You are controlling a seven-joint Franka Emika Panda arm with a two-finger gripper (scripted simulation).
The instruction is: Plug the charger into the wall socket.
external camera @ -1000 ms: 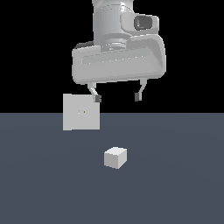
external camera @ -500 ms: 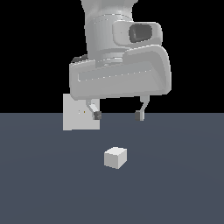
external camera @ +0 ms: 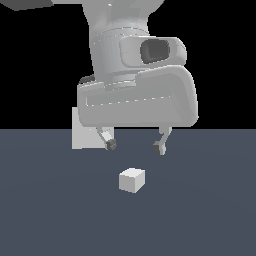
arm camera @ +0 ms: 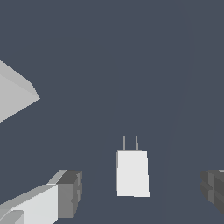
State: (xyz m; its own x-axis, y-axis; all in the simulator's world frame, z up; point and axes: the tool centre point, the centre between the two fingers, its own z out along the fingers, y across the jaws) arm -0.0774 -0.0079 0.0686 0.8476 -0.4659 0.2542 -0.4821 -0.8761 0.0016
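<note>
The gripper (external camera: 135, 146) hangs above the charger (external camera: 132, 180) with its jaws spread wide and holding nothing, the 2 fingertips (external camera: 110, 145) apart on either side and clear of the block. The charger lies on the dark floor (external camera: 200, 215), and the wrist view shows its 2 thin prongs (arm camera: 130, 143) sticking out from 1 end. The socket (external camera: 82, 135) stands upright toward the exterior view's left, partly hidden behind the gripper body.
</note>
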